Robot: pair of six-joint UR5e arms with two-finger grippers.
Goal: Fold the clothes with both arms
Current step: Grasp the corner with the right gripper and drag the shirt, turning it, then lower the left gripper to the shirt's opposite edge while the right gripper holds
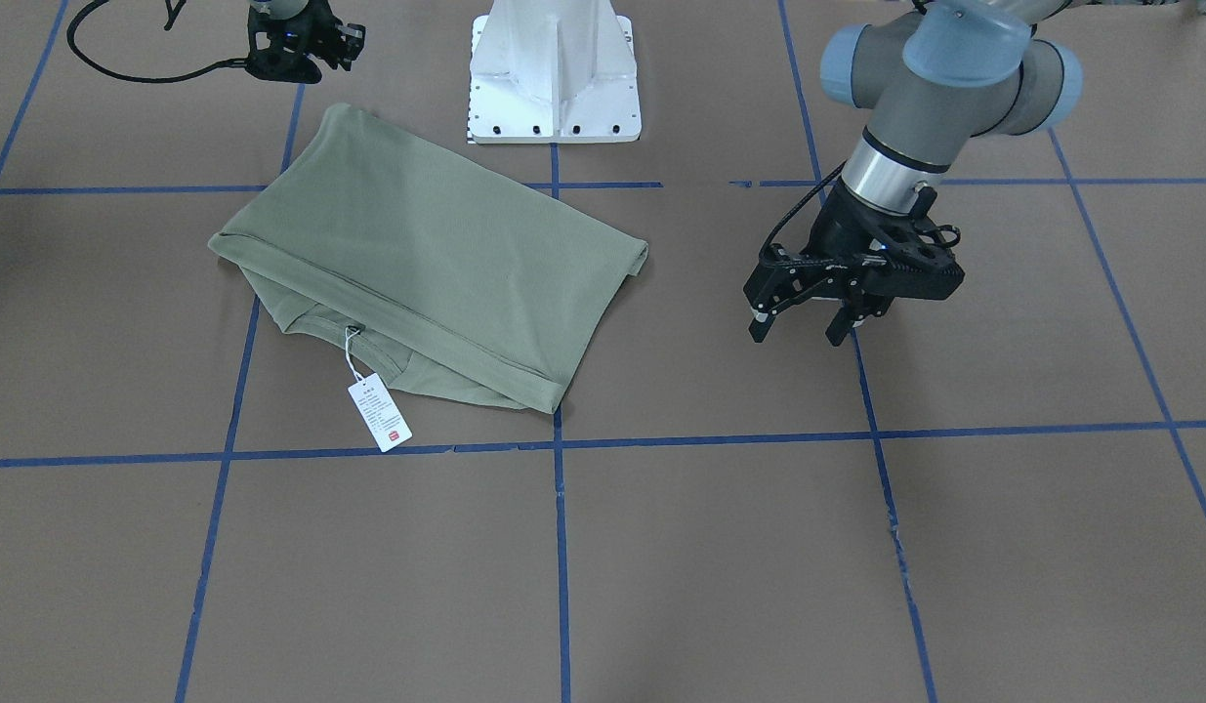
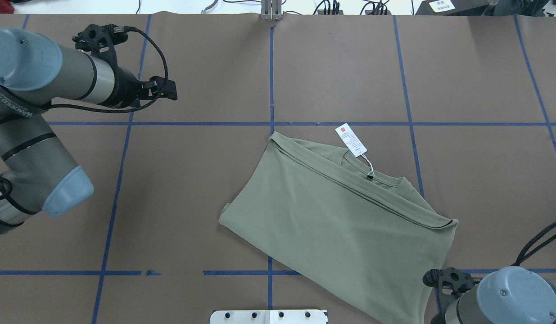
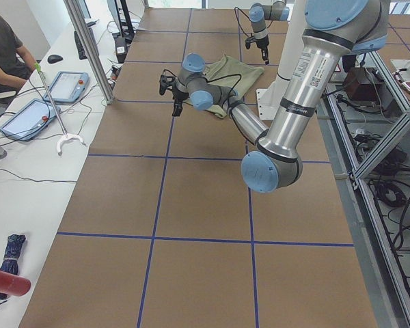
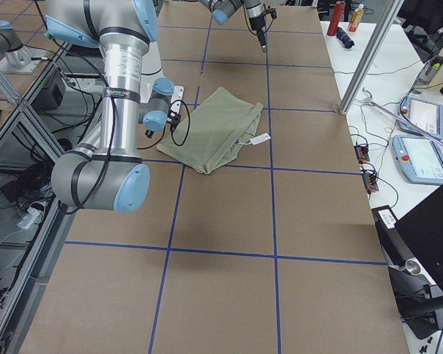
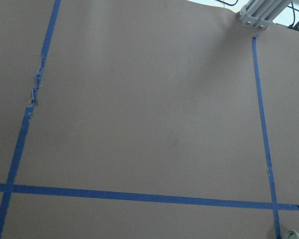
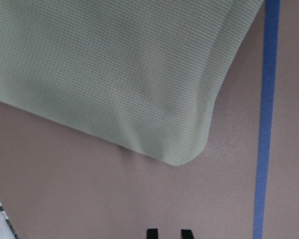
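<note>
The left arm (image 2: 34, 76) looms nearest. The left gripper (image 1: 798, 330) is spread wide and empty, well apart from the shirt (image 1: 436, 254), off its short edge. The shirt lies folded on the table (image 1: 661, 566), long axis slanting between the grippers, tag (image 1: 379, 413) on its outer side. The right gripper (image 6: 169, 232), tips nearly together and pinching nothing, hovers just beside the shirt's corner, likely placed to act first.

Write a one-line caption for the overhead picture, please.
Folded sage-green shirt, hang tag showing, lies on the blue-taped table, with the left arm and right arm off it at either side.
</note>
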